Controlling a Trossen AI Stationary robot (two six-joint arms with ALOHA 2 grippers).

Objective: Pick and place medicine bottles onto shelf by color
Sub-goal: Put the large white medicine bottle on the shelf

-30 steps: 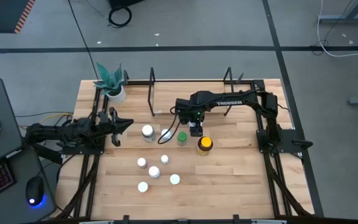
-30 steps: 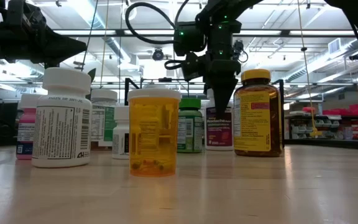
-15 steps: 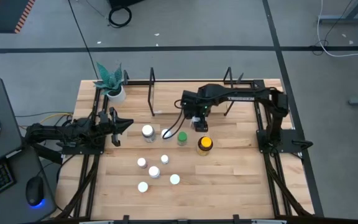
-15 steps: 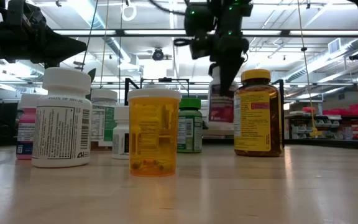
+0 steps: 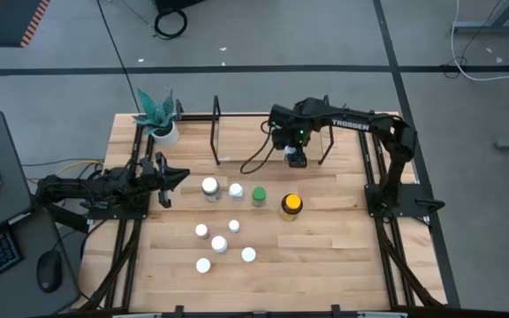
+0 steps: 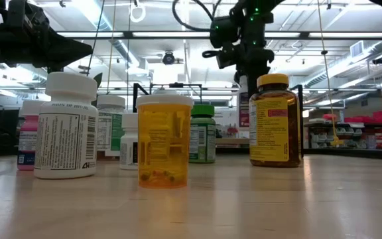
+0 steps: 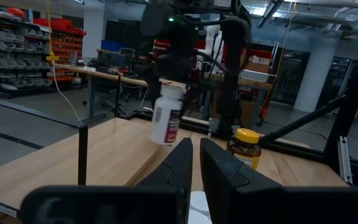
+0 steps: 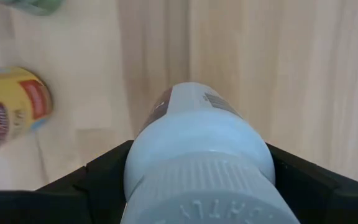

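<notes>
Right pincer (image 5: 297, 159) clamped on a white-capped bottle (image 8: 199, 152), raised off the surface (image 5: 325, 247) and hanging over the light-wood board of the shelf (image 5: 254, 146), between its black wire uprights. Seen from the left wrist camera, that bottle (image 7: 166, 115) tilted, cap uppermost, with a white and dark red label, clear of the wood beneath. From the right wrist camera, dark fingers (image 8: 104, 177) pressed against both sides of the bottle's body. In the low view, mostly hidden behind the amber bottle (image 6: 274, 121), only a strip of label showing. Left pincer (image 5: 164, 179) closed on nothing, parked at the left edge of the surface, its arm lying flat. Remaining bottles standing on the surface in front of the shelf: a row of a large white cap (image 5: 209, 187), a smaller white cap (image 5: 236, 190), a green-capped bottle (image 5: 258, 195) and the amber bottle with the yellow cap (image 5: 291, 205); nearer the front edge, a loose cluster of five white-capped ones (image 5: 219, 245). In the low view, an orange see-through bottle (image 6: 164, 142) and a tall white one (image 6: 66, 126) closest to the camera. Potted plant (image 5: 159, 117) at the far left corner, just beside the shelf's end.
</notes>
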